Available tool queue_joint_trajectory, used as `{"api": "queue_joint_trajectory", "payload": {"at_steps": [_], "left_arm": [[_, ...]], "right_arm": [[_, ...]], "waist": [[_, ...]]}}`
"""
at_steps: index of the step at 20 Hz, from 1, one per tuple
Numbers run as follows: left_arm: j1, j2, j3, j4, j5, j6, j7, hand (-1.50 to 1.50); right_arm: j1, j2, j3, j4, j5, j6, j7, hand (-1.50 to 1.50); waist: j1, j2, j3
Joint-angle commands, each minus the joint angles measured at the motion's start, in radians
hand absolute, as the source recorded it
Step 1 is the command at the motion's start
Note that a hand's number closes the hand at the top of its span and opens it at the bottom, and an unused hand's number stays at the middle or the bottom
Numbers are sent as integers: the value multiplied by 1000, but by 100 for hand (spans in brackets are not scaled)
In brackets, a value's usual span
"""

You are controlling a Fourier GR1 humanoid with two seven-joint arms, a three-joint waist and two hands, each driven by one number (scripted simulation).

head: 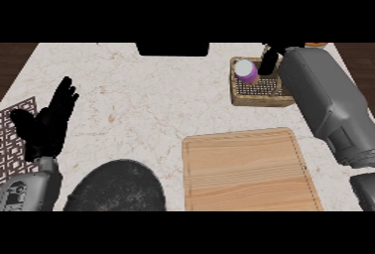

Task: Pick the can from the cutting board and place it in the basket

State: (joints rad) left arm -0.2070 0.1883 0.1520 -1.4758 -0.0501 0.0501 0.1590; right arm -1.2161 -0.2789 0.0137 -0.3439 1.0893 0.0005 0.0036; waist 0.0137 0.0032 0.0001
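Note:
The purple can (246,71), white on top, leans to the left inside the woven basket (258,97) at the back right of the counter. My right hand (270,60) hangs over the basket just right of the can, fingers pointing down beside it and not wrapped round it. Its grey forearm (327,99) covers the basket's right side. The wooden cutting board (250,170) lies in front of the basket with nothing on it. At the left edge my left hand (48,124) rests open with its fingers up.
A dark round plate (116,187) sits at the front left beside the board. A patterned mat (10,141) lies under the left hand at the counter's left edge. A black object (173,48) stands at the back edge, and something orange (316,44) shows at the far right.

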Motion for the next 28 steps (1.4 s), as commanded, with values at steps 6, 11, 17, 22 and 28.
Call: {"api": "queue_joint_trajectory", "payload": {"at_steps": [6,11,17,22,28], "left_arm": [[-15,32,30,16,38,-42,4,0],[-1,12,14,-30,7,6,62,0],[10,33,36,-18,44,-40,24,0],[14,41,42,-38,46,-40,48,0],[-4,-9,5,21,-11,13,0,0]], "right_arm": [[-9,28,-202,-84,-203,-86,-10,-150],[-13,-15,-321,-151,-330,-41,60,-150],[35,-152,-449,-166,-460,42,46,-150],[150,-271,-505,-217,-554,207,-2,-150],[265,-362,-531,-250,-628,322,-121,-150]], "waist": [[0,-1,0],[-23,-14,1],[-14,-4,0],[-25,-9,0],[-18,-3,0]]}}
